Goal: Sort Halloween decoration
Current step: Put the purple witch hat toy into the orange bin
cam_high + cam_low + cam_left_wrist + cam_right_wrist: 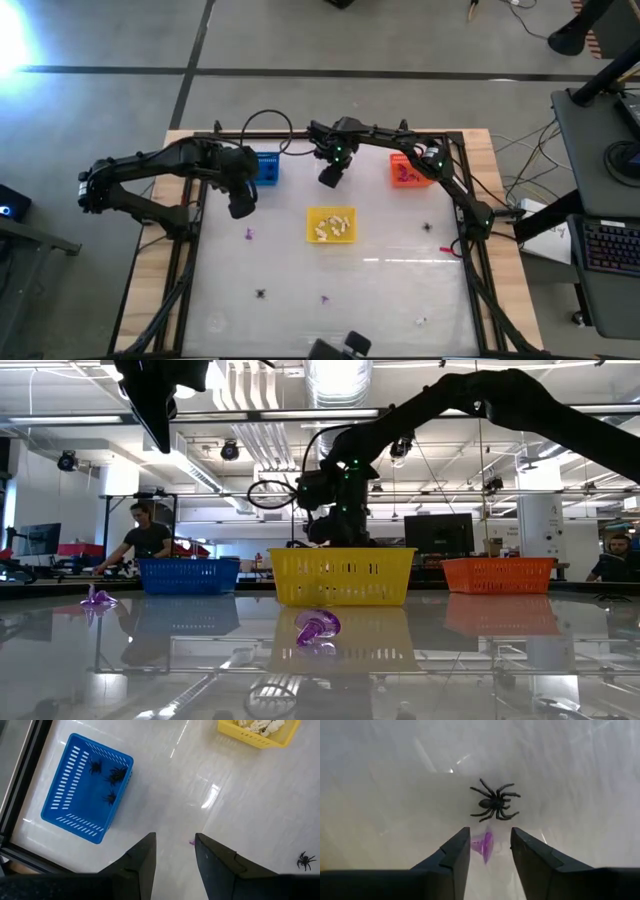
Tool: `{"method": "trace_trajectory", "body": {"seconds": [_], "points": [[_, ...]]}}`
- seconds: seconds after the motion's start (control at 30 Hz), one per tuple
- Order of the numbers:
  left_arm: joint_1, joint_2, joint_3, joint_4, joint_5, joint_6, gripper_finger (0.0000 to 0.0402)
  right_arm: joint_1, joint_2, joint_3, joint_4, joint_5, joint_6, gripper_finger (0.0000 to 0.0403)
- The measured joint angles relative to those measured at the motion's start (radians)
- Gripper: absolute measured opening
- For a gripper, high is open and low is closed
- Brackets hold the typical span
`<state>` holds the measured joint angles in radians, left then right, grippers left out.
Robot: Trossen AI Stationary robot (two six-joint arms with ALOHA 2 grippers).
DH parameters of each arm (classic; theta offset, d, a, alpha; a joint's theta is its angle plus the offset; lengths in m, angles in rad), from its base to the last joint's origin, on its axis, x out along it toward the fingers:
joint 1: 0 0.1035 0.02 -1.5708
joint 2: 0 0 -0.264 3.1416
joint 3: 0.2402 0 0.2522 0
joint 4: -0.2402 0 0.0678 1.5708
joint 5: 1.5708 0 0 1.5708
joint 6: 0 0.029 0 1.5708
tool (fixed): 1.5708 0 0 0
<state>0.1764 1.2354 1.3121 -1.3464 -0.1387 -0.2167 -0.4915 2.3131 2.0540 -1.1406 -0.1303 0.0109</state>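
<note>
High view: the left tool (243, 205) hangs over the desk (390, 290) to the left of the yellow basket (331, 225). The right tool (330, 175) hangs just behind that basket. The blue basket (267, 167) stands behind and left of the yellow basket, and the orange basket (408, 170) behind and right of it. Loose Halloween decoration (248, 234) is scattered around the yellow basket, in front of it and to either side. Low view: the right tool (340, 520) is lowered behind the yellow basket (340, 575). A purple trinket (317, 628) lies on the glossy desk in front of the basket. A workshop with monitors and a seated person (145, 540) shows behind it. Left wrist view: the left tool (175, 855) is spread, with nothing held between its fingers. Three black spiders (107, 782) lie in the blue basket, and cream pieces (260, 726) fill the yellow basket. Right wrist view: the right tool (490, 852) is spread, with a small purple piece (485, 845) between its fingers. Whether a finger touches the piece cannot be told. One black spider (495, 805) lies on the white surface just past the fingertips.
</note>
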Motion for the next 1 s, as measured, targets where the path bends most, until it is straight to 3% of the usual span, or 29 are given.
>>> {"method": "trace_trajectory", "body": {"seconds": [0.17,0.47,0.73,1.0], "points": [[0.000,0.000,0.000,0.000,0.000,-0.002,0.0119,0.000,0.000,-0.008,-0.007,0.000,0.010,0.0102],[0.000,0.000,0.000,-0.001,0.000,-0.002,0.0119,0.000,-0.002,-0.044,-0.001,0.000,0.015,0.0089],[0.000,0.000,0.000,-0.001,0.000,-0.001,0.0119,0.000,-0.003,-0.051,-0.005,-0.002,0.015,0.0016],[0.000,0.000,0.000,-0.001,0.000,-0.001,0.0119,0.000,-0.003,-0.030,-0.024,0.002,0.015,0.0009]]}}
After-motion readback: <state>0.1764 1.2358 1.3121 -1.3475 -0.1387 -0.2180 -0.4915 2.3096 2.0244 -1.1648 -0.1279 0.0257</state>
